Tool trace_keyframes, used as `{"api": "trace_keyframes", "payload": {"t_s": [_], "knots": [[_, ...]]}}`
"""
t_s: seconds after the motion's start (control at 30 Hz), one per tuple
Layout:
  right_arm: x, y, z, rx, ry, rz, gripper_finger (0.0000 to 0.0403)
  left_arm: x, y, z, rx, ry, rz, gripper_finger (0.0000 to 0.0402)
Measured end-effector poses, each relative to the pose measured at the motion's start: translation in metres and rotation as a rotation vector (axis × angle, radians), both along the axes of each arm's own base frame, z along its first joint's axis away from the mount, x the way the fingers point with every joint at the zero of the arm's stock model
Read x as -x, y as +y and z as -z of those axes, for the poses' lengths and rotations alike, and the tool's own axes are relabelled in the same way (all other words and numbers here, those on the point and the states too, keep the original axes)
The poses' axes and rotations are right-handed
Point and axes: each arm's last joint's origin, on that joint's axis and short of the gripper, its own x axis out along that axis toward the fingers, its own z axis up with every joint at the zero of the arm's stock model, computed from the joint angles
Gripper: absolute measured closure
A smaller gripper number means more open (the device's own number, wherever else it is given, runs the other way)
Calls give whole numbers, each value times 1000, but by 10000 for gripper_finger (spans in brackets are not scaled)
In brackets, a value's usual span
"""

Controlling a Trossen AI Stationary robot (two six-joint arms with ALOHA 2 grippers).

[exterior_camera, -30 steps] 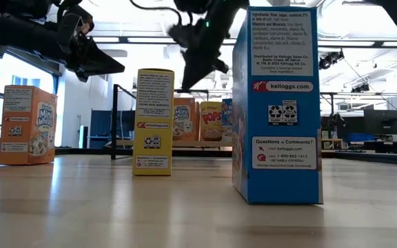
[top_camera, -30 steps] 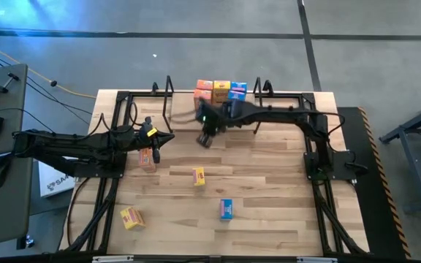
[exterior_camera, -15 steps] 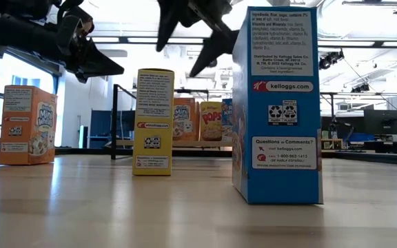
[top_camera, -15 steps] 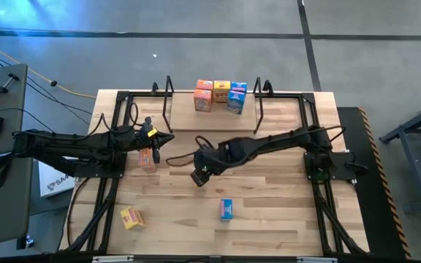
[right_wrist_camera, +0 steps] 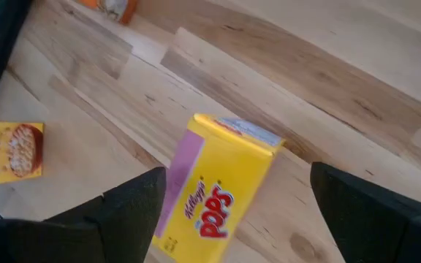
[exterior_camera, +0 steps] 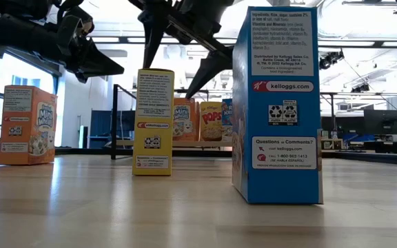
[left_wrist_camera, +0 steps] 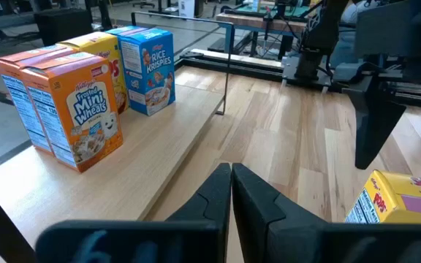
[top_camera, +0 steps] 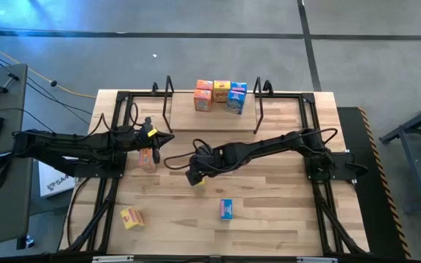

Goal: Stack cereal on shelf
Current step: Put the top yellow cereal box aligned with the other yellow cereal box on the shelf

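A yellow Pops box stands upright on the table's middle, and it also shows in the low view. My right gripper is open above it, one finger on either side of the box's top, apart from it. My left gripper is shut and empty above the table's left part, next to an upright orange box. Two orange boxes, a yellow box and two blue boxes stand on the shelf at the far edge.
A blue box stands near the table's front middle and fills the low view's right part. A yellow box stands upright at the front left. The shelf's black wire uprights stand at its ends.
My right gripper has come away from the shelf toward the table's near edge and a little left. It has gone down over the yellow box on the table's middle and now stands with a finger on either side of the box's top. The boxes have stayed in place.
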Motion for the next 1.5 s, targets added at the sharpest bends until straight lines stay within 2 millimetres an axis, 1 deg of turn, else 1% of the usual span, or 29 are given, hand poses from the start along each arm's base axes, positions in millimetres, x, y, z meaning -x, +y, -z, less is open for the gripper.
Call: {"api": "trace_keyframes", "payload": {"t_s": [0.17, 0.43, 0.53, 0.67, 1.0, 1.13, 1.17, 1.23, 1.37, 1.5], "knots": [[-7, 2, 9, -32, -16, -21, 66, 0, 0, 0, 0, 0, 0, 394], [-7, 1, 9, -24, -8, -22, 66, 0, 0, 0, 0, 0, 0, 394], [-7, 1, 15, -35, 17, -30, 69, 0, 0, 0, 0, 0, 0, 394], [-8, 1, 23, -64, 54, -42, 89, 0, 0, 0, 1, 2, 0, 394], [-6, -1, 20, -56, 69, -69, 157, 0, 0, 1, 2, 13, 4, 394], [-7, -4, 19, -33, 68, -128, 173, 0, 0, 1, 2, 13, 4, 394], [-7, -5, 17, -25, 68, -143, 176, 0, 0, 1, 2, 13, 4, 394], [-7, -9, 8, 3, 74, -187, 181, 0, 0, 1, 3, 14, 4, 394], [-9, -20, -22, 92, 44, -263, 189, 0, 0, 1, 3, 15, 4, 394], [-7, -38, -58, 193, 27, -339, 197, 0, 0, 1, 3, 16, 4, 394]]}}
